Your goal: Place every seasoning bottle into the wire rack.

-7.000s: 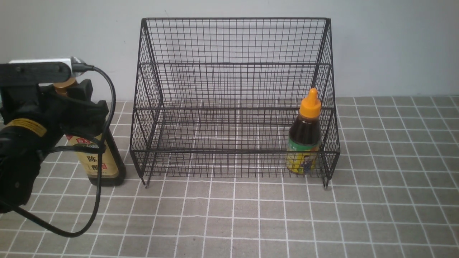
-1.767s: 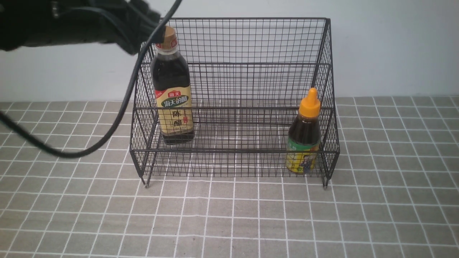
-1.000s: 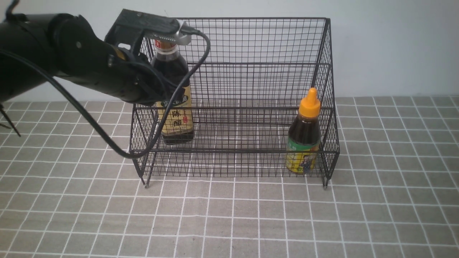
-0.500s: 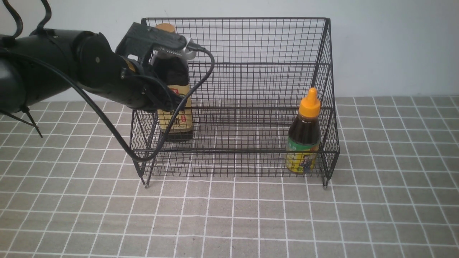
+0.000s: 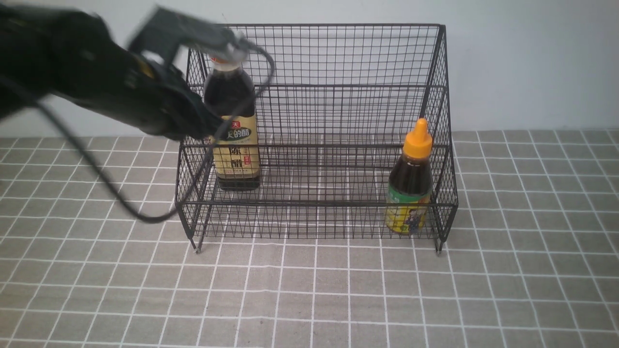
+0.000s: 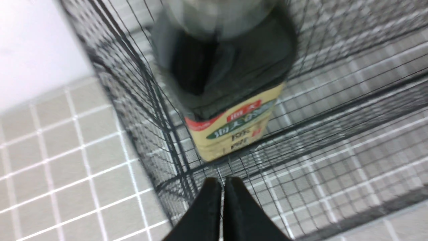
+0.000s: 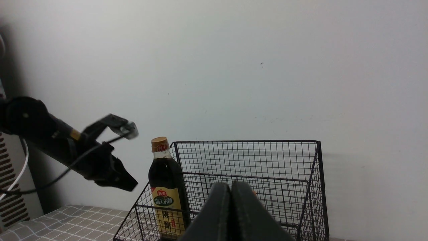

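L gripper (image 5: 212, 133) (image 7: 132, 185): black, motion-blurred in front view; fingers (image 6: 209, 197) pressed together, nothing held. Sits at the rack's L side, right beside the tall bottle.

Tall vinegar bottle (image 5: 235, 145) (image 6: 224, 83) (image 7: 166, 194): dark liquid, gold cap, tan label. Legible: red tag 海天, green band 海天的醋, then 陈醋 vert. Upright on rear upper tier, L end, inside the rack.

Wire rack (image 5: 319, 58) (image 6: 150, 110) (image 7: 247, 160): black mesh, 2 stepped tiers, tall back, short legs, on grey tile-print worktop (image 5: 338, 290).

Short squeeze bottle (image 5: 410, 193): dark liquid, orange nozzle cap, yellow-green label w/ cartoon figure; text too small to read. Upright in front lower tier, R end.

R gripper (image 7: 230, 187): wrist view only; fingers pressed together, empty, above and in front of the rack.
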Robot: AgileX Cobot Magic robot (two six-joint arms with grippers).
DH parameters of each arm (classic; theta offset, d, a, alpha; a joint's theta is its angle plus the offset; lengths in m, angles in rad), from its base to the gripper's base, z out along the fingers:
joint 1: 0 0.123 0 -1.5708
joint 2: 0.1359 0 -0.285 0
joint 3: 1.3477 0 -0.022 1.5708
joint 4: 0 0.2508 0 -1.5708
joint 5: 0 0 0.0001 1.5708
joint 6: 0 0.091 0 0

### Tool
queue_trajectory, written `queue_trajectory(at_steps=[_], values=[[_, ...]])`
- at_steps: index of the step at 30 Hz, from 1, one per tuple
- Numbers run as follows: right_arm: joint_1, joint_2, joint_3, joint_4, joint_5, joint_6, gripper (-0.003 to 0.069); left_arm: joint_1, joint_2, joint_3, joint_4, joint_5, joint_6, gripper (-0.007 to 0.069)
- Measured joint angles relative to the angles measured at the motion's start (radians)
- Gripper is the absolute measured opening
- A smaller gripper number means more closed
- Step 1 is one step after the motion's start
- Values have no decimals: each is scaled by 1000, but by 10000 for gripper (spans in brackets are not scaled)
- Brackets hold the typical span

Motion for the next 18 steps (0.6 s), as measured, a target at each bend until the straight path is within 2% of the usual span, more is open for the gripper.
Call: queue_trajectory(at_steps=[5, 18], values=[[0, 0, 0, 0, 0, 0, -12, 0, -222, 114, -2, 12, -54, -7], [0, 0, 0, 3, 16, 0, -12, 0, -748, 596, -34, -120, -177, -7]])
